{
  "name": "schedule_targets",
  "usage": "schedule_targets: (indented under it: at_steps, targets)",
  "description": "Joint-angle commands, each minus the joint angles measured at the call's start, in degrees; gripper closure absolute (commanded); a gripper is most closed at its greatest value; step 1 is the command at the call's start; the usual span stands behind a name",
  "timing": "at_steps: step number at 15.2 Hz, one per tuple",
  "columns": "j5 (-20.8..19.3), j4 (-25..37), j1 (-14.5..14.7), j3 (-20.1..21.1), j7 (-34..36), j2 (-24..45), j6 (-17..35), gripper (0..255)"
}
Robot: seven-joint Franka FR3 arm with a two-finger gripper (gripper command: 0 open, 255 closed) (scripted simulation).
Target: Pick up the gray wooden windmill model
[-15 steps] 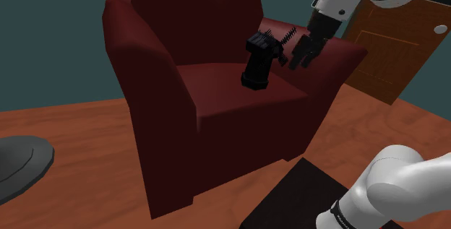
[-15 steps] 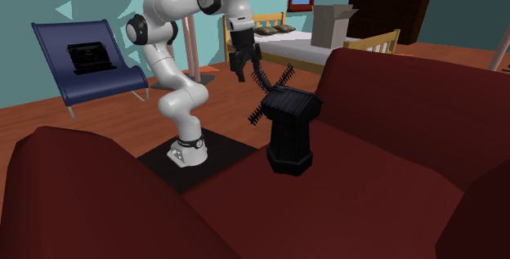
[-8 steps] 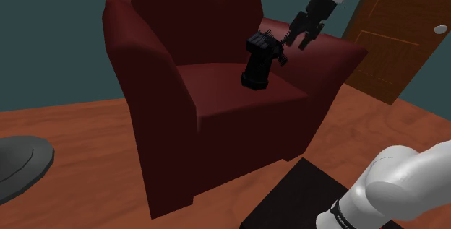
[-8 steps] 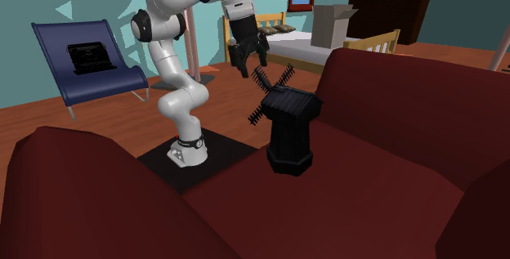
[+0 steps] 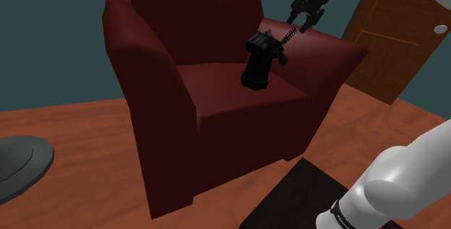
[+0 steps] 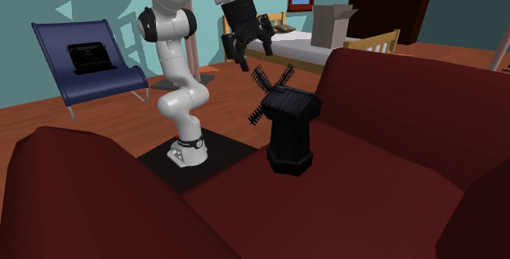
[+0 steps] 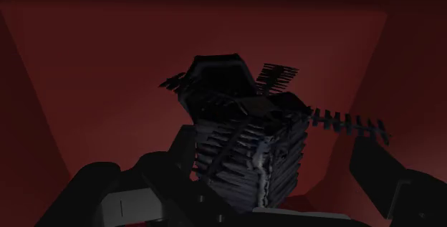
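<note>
Hidden: arm (image 6: 169, 61) upper links cut off by both exterior views' top edges
Arm: gripper (image 5: 299, 22) raised just above windmill model (image 5: 258, 65) sails; apart
Jaws: wide, empty
Windmill model: dark; upright on red armchair (image 5: 217, 101) seat

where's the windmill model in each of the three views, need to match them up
Shoulder view: the dark windmill model stands upright right of centre, on the seat of the dark red armchair.
Second exterior view: the windmill is just right of centre, on the same seat.
Wrist view: the windmill is ahead of the gripper, between its open fingers, not held.
Shared landmark: the armchair's red upholstery surrounds it in all three.
</note>
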Motion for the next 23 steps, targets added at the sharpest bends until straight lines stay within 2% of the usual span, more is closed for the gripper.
schedule_targets:
  at_steps: [1, 3, 10, 12, 13, 23]
  targets:
    - [2.85, 6.39, -0.85, -2.72, -0.84, 4.61, -2.29, 0]
    - [5.11, 10.77, -1.68, -4.44, -1.24, 7.76, -4.03, 0]
    - [3.53, 0.22, -1.51, -3.33, -2.37, 3.83, 2.82, 0]
    - [3.53, 0.21, -1.51, -3.32, -2.37, 3.83, 2.82, 0]
    - [3.56, 0.34, -1.53, -3.37, -2.4, 3.89, 2.73, 255]
    - [3.68, 1.48, -1.52, -3.44, -2.21, 4.27, 1.97, 255]
